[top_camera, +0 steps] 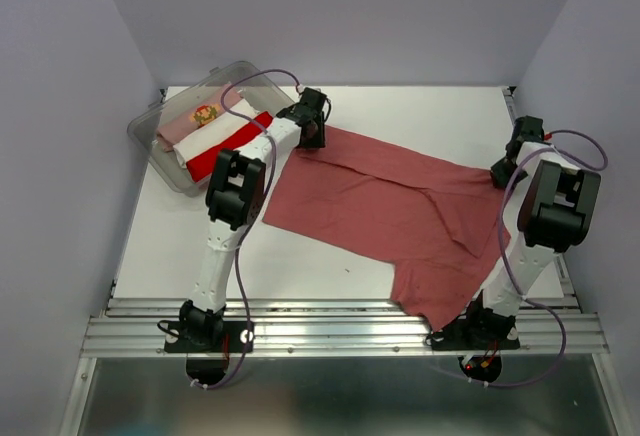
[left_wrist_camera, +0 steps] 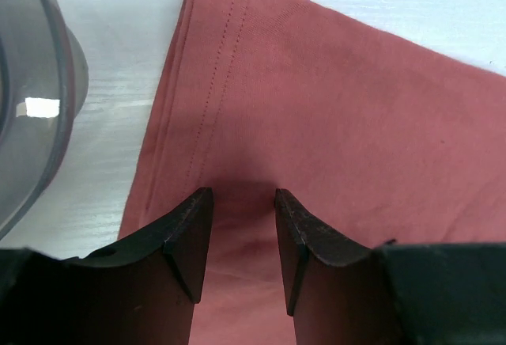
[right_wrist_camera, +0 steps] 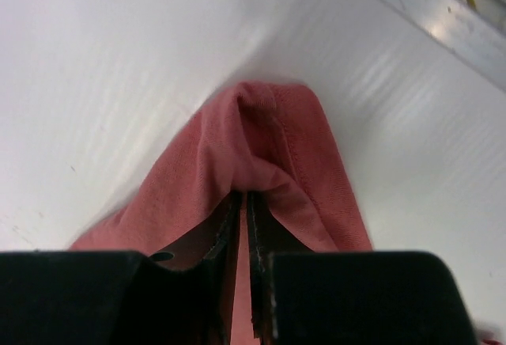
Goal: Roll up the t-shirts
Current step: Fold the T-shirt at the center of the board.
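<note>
Right jaws pinch one brick-red t-shirt (top_camera: 400, 211), left jaws gape empty over it; three rolled bundles (top_camera: 215, 131) in one tub (top_camera: 160, 166).

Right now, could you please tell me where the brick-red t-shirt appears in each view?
Top external: brick-red t-shirt spread across the middle of the white table.
Left wrist: fills centre and right, beside the clear tub.
Right wrist: centre, a bunched fold pinched by the right gripper.
Shared landmark: the white table.
</note>
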Robot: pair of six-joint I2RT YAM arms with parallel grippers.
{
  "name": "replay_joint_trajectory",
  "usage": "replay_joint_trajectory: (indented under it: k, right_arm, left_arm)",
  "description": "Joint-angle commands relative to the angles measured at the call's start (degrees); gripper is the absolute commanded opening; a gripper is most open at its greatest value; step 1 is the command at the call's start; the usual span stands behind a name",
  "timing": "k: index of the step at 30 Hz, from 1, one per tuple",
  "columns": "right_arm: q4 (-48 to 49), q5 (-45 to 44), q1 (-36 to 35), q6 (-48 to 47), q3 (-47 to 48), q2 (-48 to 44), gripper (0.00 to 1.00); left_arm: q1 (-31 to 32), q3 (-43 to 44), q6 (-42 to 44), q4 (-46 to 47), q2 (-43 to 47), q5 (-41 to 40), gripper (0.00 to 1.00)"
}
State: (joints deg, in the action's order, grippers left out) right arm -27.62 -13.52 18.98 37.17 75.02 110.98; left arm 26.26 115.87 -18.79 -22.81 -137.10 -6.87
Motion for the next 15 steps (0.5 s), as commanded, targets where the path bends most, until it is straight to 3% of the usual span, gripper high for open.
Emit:
replay_joint_trajectory:
  k: [1, 6, 11, 15]
  right_arm:
    - [4.5, -4.2, -0.2, -1.6, 3.5, 4.1, 0.13]
    - [6.7, 5.8, -2.6, -2.7, 4.9, 0.0, 0.16]
    - [2.9, 6.1, -10.2, -2.5, 1.8, -8.0, 0.21]
    - [-1.3, 3.9, -16.9, -0.6, -6.3, -15.3, 0.27]
  left_arm:
    - [-0.1, 3.6, 1.9, -0.3, 1.3, 0.5, 0.49]
    - [-0.1, 6.1, 1.9, -2.2, 0.2, 0.5, 0.48]
    - [0.1, 4.8, 1.0, -1.5, 2.2, 0.8, 0.48]
    - [0.5, 4.0, 1.2, -1.7, 3.9, 0.4, 0.48]
